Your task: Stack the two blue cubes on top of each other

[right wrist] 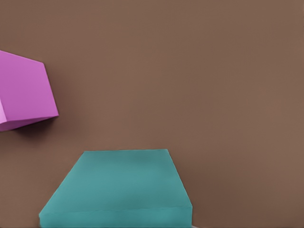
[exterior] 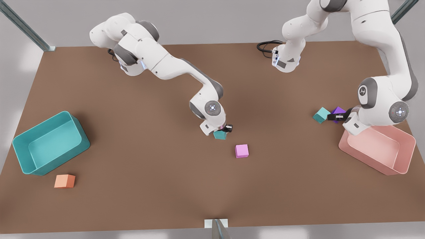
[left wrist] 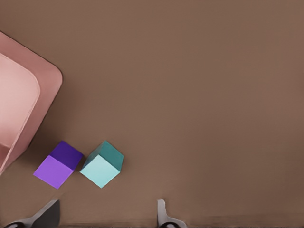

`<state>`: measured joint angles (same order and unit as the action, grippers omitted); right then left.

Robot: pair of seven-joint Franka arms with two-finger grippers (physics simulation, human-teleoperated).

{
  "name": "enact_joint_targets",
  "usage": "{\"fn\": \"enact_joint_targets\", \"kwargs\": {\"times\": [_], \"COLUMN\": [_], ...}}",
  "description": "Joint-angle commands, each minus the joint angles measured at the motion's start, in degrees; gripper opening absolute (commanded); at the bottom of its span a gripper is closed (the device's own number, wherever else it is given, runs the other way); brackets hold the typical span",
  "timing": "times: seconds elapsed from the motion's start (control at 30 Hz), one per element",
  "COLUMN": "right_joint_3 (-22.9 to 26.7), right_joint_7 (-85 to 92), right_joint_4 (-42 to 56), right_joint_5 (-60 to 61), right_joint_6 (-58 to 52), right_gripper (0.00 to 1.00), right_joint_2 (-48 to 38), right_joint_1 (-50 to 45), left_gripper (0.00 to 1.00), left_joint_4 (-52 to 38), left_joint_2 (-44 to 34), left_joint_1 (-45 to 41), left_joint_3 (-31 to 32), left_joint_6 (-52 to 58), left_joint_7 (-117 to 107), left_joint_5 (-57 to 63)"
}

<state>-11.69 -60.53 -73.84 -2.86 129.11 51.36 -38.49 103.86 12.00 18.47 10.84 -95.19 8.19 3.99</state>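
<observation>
Nearest the front camera, a small orange cube [exterior: 64, 181] rests on the brown tabletop [exterior: 166, 186], just beside the large teal plastic bin [exterior: 23, 141] at the front view's left. A pink cube [exterior: 241, 151] lies near the table's centre.

One plain teal cube [exterior: 219, 134] sits on the table just beside the pink cube, towards the far side. The right gripper [exterior: 224, 128] is directly at this cube, low over it; whether its fingers grip the cube or stand released cannot be told. In the right wrist view the teal cube [right wrist: 118, 190] appears very close, with the pink cube [right wrist: 23, 90] near it and apart from it.

The second teal cube [exterior: 321, 115] lies at the front view's right, next to a purple cube [exterior: 338, 111]; whether the two touch cannot be told. A pale pink plastic bin [exterior: 408, 146] stands near them. The left gripper [exterior: 335, 117] hovers by this pair. In the left wrist view its fingertips [left wrist: 164, 216] stand spread wide, released and holding nothing, with the second teal cube [left wrist: 102, 165] and the purple cube [left wrist: 59, 164] ahead of them on the table.
</observation>
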Motion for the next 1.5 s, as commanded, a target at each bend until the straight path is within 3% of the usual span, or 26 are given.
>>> {"fn": "enact_joint_targets", "kwargs": {"times": [0.0,0.07,0.3,0.4,0.5,0.57,0.63,0.7,0.73,0.83,0.9,1.47], "right_joint_3": [0.0,0.0,0.4,-0.4,0.1,7.4,11.5,11.5,7.6,7.1,7.0,7.6], "right_joint_7": [-31.4,-31.1,-30.4,-12.5,27.7,46.3,53.0,55.9,55.8,56.1,56.2,55.3], "right_joint_4": [0.2,0.1,0.4,0.4,0.8,4.2,11.6,11.8,11.2,-4.3,-10.3,-11.0], "right_joint_5": [-1.8,-1.9,-3.9,-2.9,2.6,-9.3,-9.4,-8.2,-7.2,0.0,0.0,-1.1], "right_joint_6": [1.3,2.3,1.2,-13.1,-31.3,-42.0,-51.0,-57.4,-60.2,-53.0,-48.6,-46.6], "right_gripper": [0.59,1.00,1.00,1.00,1.00,1.00,1.00,1.00,1.00,1.00,1.00,1.00], "right_joint_2": [0.4,0.8,-3.7,-10.2,-13.1,-15.0,-16.8,-21.6,-28.0,-43.3,-45.1,-39.6], "right_joint_1": [-0.1,0.0,2.0,10.9,29.3,32.8,33.0,32.6,33.5,36.6,37.4,33.5], "left_gripper": [1.00,1.00,1.00,1.00,1.00,1.00,1.00,1.00,1.00,1.00,1.00,1.00], "left_joint_4": [4.4,5.5,13.7,19.9,24.0,23.9,24.0,25.0,25.1,25.9,25.9,27.3], "left_joint_2": [-1.2,0.1,1.3,1.1,-1.3,-1.3,-1.0,-1.1,-1.1,-0.8,-0.2,5.9], "left_joint_1": [0.5,0.3,-1.5,-1.9,-1.5,-1.5,-1.5,-1.9,-2.0,-2.2,-2.1,-1.7], "left_joint_3": [-3.2,-8.6,-11.5,-11.5,-13.3,-13.5,-13.5,-13.5,-13.5,-13.5,-13.5,-14.3], "left_joint_6": [-8.8,-10.2,-16.7,-24.4,-29.3,-30.0,-29.9,-29.9,-29.9,-29.7,-29.9,-34.4], "left_joint_7": [40.1,36.8,-22.3,-38.4,-42.0,-41.8,-41.7,-41.5,-41.5,-41.8,-41.6,-31.7], "left_joint_5": [0.8,0.9,-1.1,-5.0,-8.9,-8.7,-8.8,-8.9,-9.1,-9.2,-9.2,-8.7]}}
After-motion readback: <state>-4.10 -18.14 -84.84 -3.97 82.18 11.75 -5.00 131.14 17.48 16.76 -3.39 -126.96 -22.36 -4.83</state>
